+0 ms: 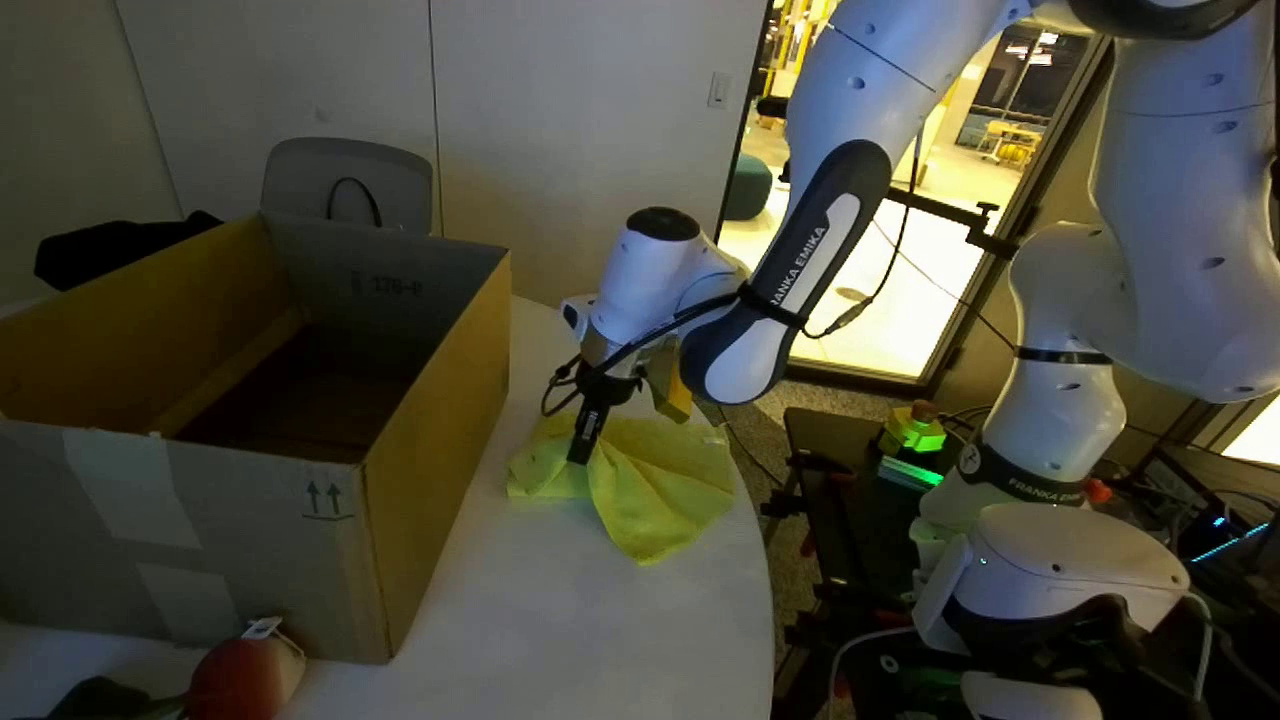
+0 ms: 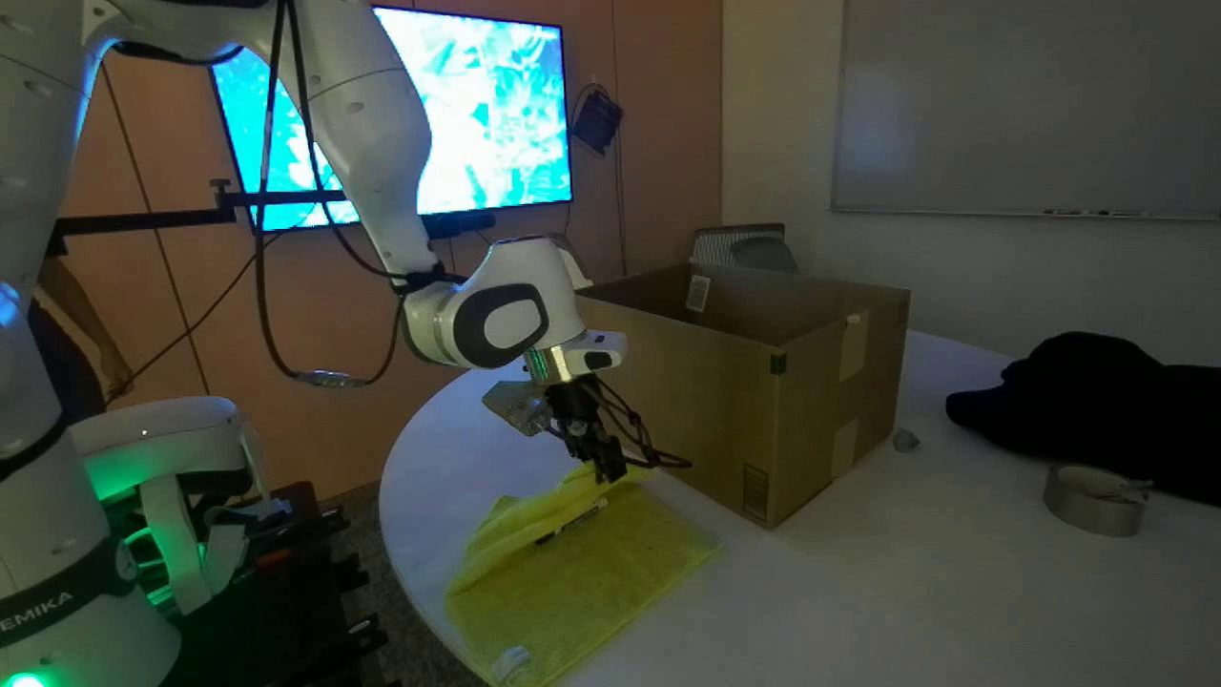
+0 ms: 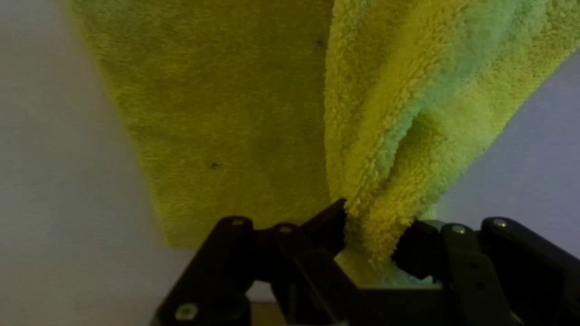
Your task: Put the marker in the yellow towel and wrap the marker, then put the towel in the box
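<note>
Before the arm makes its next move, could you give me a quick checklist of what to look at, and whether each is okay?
1. The gripper has hold of the yellow towel: ok, a fold is pinched between its fingers.
2. The marker is on the towel: ok, beside the bunched part.
3. The marker is wrapped: not ok, it shows uncovered in an exterior view.
4. The marker will stay put during folding: cannot tell.
5. The box is open on top: ok, in both exterior views.
</note>
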